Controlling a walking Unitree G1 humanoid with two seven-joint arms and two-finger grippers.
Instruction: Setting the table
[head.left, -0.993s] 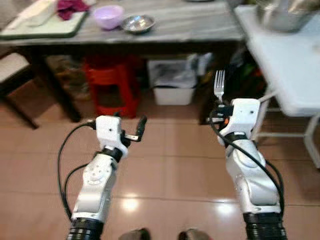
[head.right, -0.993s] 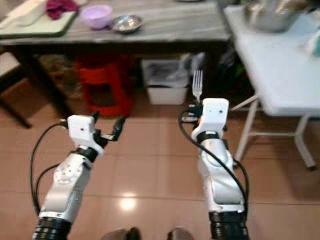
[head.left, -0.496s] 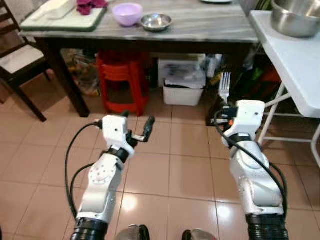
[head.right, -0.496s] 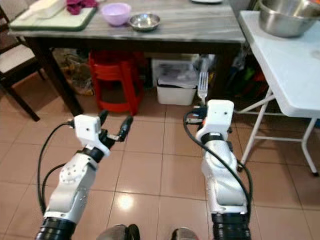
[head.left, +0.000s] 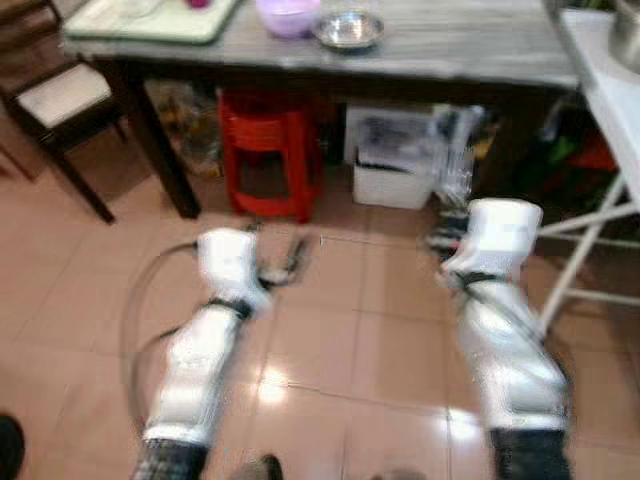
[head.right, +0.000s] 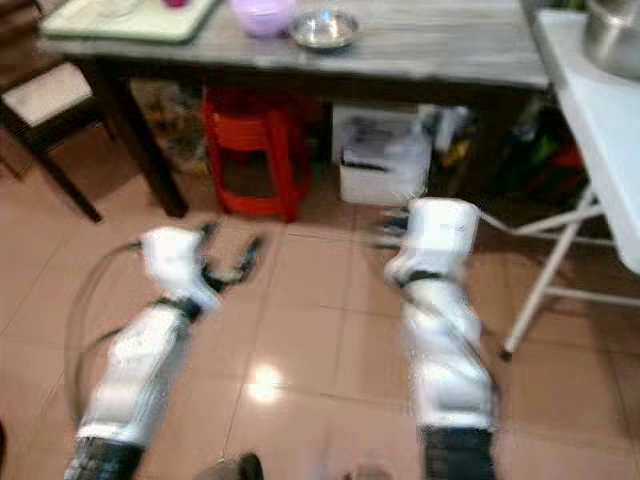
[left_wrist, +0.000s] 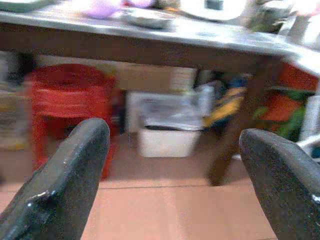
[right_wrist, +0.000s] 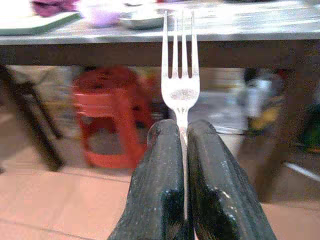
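- A long grey dining table (head.left: 450, 55) runs across the far side of the scene, with a tiled floor (head.left: 330, 350) between it and the robot. The head views are blurred.
- A white folding table (head.right: 600, 150) stands at the right, with part of a large metal bowl (head.right: 612, 35) on its far end. Whether anything is in the bowl cannot be seen.
- Under the dining table sit a red stool (head.left: 268, 150) on the left and a white plastic bin (head.left: 395, 175) to its right. The bin's contents are too blurred to name.
- On the far left of the dining table lies a pale green tray (head.left: 150, 20) holding blurred items.
- Just right of the tray are a lilac bowl (head.left: 288, 14) and a small steel dish (head.left: 347, 30). The dish looks empty; the bowl's inside is hidden.
- The left gripper (left_wrist: 172, 165) is held over the floor just above table height, fingers spread wide, holding nothing.
- The right gripper (right_wrist: 182, 165) has its fingers pressed together on the handle of a metal fork (right_wrist: 180, 75), tines level and pointing towards the dining table.
- The fork is probably light, rigid and smooth, so likely to slip or swivel. The hold just below the neck seems sensible.
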